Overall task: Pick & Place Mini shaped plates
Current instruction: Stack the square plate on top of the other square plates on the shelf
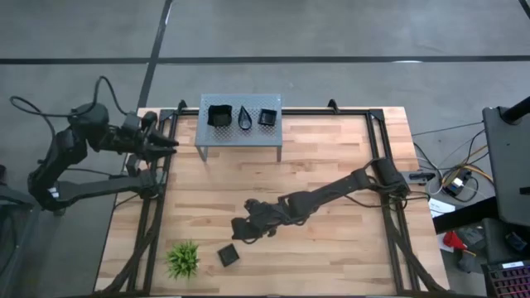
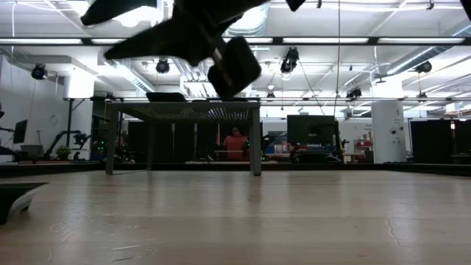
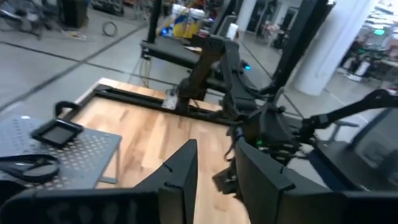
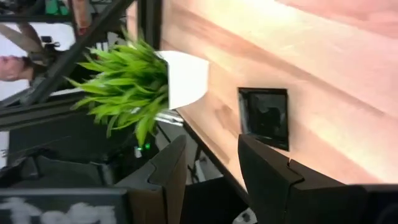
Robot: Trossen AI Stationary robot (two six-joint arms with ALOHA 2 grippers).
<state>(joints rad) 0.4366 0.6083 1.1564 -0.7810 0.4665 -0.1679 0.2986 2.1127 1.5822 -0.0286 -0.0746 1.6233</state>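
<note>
A small square black plate (image 1: 228, 255) lies flat on the wooden table near its front edge, beside a green plant. My right gripper (image 1: 237, 231) hangs open just above and beyond it; in the right wrist view the plate (image 4: 264, 118) shows ahead of the open fingers (image 4: 211, 146), nothing between them. Three more mini plates rest on a grey perforated shelf (image 1: 238, 136) at the far side: a square one (image 1: 219, 115), a teardrop one (image 1: 246, 117) and a smaller square one (image 1: 267, 117). My left gripper (image 1: 170, 143) waits open at the table's far left edge, empty (image 3: 216, 152).
The spiky green plant (image 1: 183, 259) in a white pot (image 4: 186, 78) stands close to the left of the plate on the table. The shelf stands on legs (image 2: 255, 140) above the tabletop. A black frame (image 1: 157, 207) runs along the table's left and right edges.
</note>
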